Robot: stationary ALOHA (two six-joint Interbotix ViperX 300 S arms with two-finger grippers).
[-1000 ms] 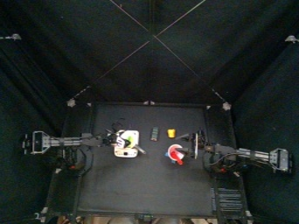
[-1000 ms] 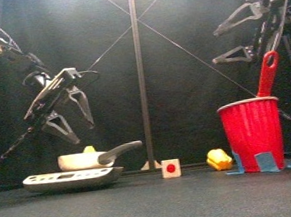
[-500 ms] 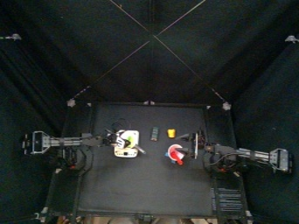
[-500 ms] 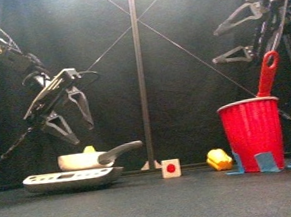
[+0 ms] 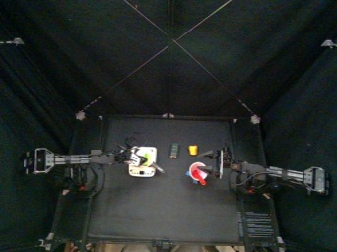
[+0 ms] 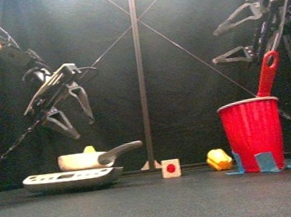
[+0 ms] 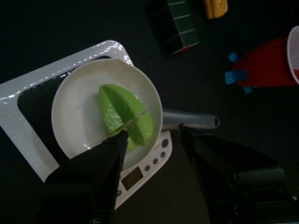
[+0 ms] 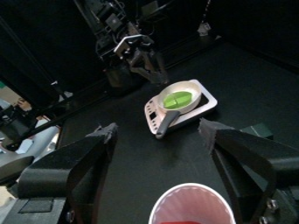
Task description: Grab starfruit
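Two jaws of the left tool [image 7: 158, 166] are spread wide, holding nothing. Below them, the starfruit [image 7: 126, 115] is seen in a pan [image 7: 82, 87] on a hot plate. The pan's rim may be clipped if the descent is misaligned.

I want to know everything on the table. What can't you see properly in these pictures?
- Green starfruit: mostly hidden in front view by the white pan's wall.
- Small white cube: its red mark shows only in front view.
- Red plastic cup: cut off by right wrist view's bottom edge.
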